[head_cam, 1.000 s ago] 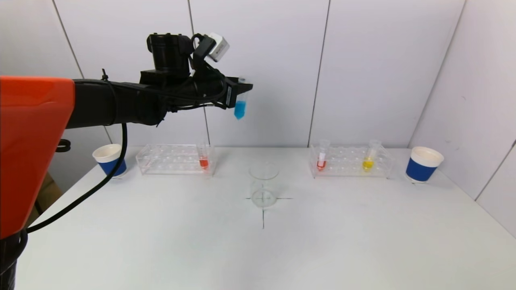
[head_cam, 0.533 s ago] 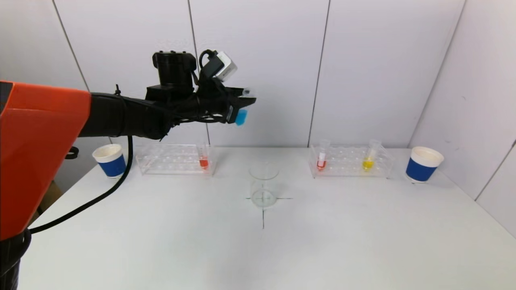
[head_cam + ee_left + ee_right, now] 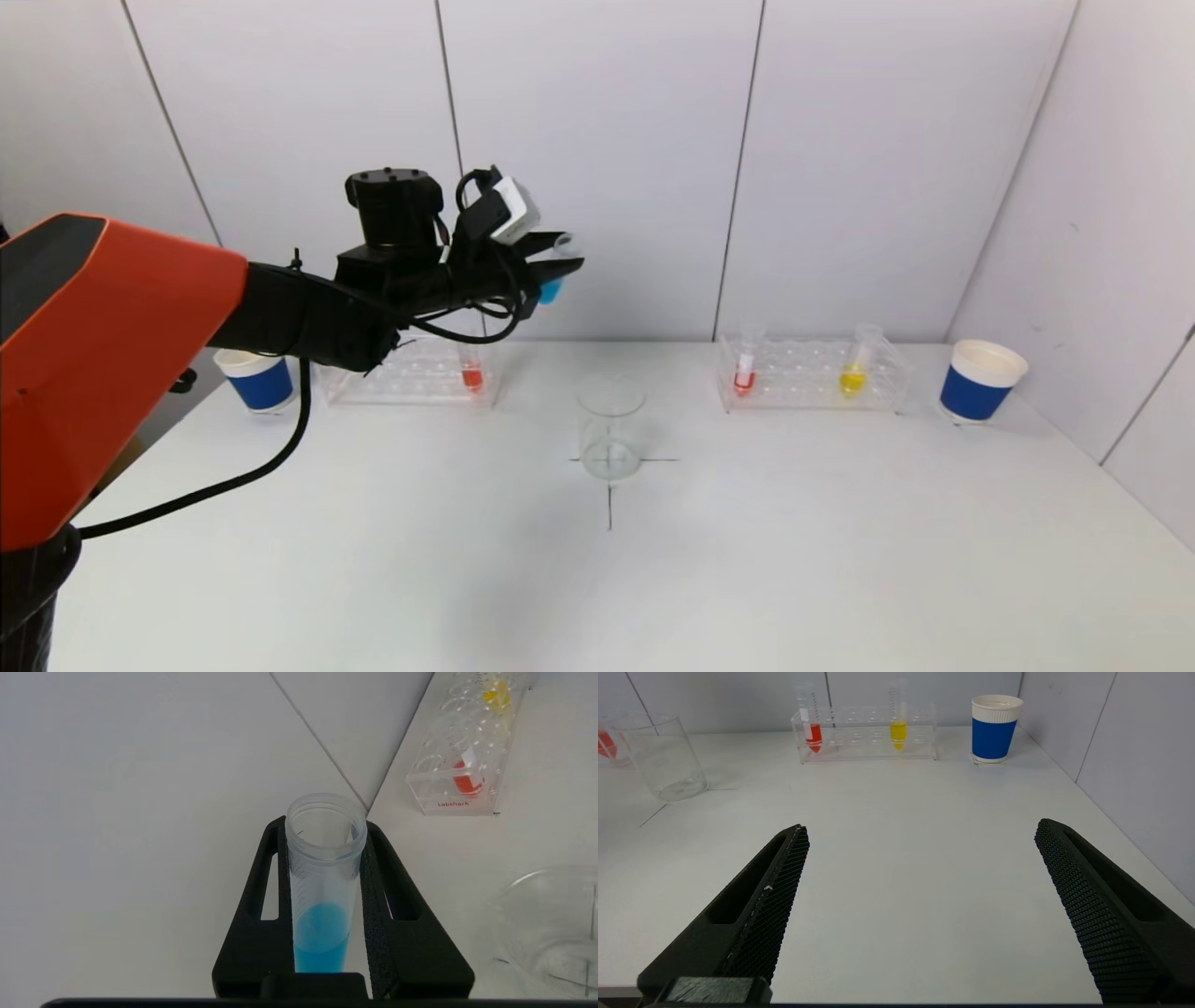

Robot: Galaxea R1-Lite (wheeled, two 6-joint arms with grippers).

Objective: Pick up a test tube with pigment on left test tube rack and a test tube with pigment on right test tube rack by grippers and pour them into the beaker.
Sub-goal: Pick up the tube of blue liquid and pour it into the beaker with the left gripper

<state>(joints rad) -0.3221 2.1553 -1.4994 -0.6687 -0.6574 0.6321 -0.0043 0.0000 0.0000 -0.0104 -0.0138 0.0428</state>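
While clamped, left claw [image 3: 322, 868] grips blue tube [image 3: 321, 914].

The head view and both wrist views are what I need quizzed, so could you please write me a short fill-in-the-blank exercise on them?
1. The left gripper has its jaws shut on a clear plastic test tube holding ____ liquid.
2. The clear glass beaker on the white table is ____.
3. In the clear right-hand rack, one tube holds red liquid and the other ____.
4. The right gripper has its jaws ____.

Missing words: blue; empty; yellow; open
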